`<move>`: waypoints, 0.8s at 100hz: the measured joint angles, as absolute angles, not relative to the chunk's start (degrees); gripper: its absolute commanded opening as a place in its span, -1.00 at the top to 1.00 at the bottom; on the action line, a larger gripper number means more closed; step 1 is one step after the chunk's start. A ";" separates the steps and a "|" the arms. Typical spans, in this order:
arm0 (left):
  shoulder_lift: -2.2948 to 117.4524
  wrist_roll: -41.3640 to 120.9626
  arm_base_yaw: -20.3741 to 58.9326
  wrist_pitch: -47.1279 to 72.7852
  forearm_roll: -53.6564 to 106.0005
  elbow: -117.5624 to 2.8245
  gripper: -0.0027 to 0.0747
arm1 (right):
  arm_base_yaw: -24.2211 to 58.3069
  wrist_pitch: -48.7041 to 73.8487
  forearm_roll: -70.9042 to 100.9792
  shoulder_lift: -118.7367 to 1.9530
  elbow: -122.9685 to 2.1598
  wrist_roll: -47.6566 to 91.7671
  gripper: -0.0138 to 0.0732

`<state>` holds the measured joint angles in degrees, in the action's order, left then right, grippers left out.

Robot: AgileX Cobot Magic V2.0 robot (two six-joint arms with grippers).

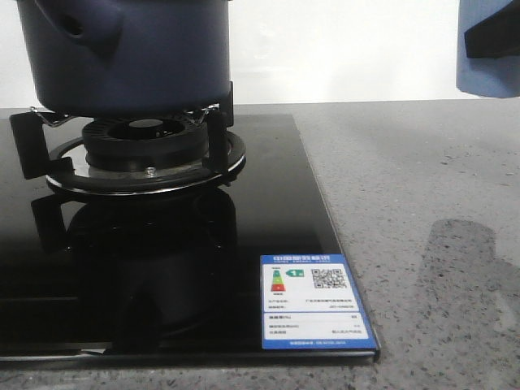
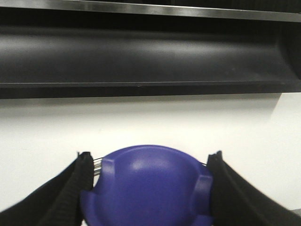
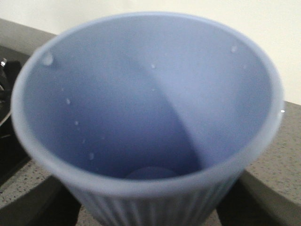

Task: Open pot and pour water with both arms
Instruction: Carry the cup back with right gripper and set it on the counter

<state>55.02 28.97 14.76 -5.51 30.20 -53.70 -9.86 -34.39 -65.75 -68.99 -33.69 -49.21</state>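
Black glass hob ending in a straight right edge, with speckled grey worktop lying open beyond it to the right; white wall close behind. Dark navy pot on the burner's trivet, matte-sided, stubby knob with a hole toward the left, rim cut off above. Left claw spread wide and clamped on a rounded blue lid, black fingers against both sides. Right claw gripping a light blue ribbed cup, seemingly from both sides though blurred; droplets inside, held off to the right above the worktop.
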 measured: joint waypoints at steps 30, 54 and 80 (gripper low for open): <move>55.02 28.97 14.76 -5.51 30.20 -53.70 0.11 | -11.80 -39.60 -62.78 -76.19 -32.65 -44.00 0.08; 55.02 28.97 14.76 -5.51 30.20 -53.70 0.11 | -11.93 -40.16 -62.55 -80.42 -32.65 -42.69 0.08; 55.02 28.97 14.76 -5.51 30.20 -53.70 0.11 | -11.93 -40.27 -62.55 -81.74 -32.65 -42.31 0.08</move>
<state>55.02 28.97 14.76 -5.51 30.20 -53.70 -11.93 -40.27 -62.55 -81.74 -32.65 -42.31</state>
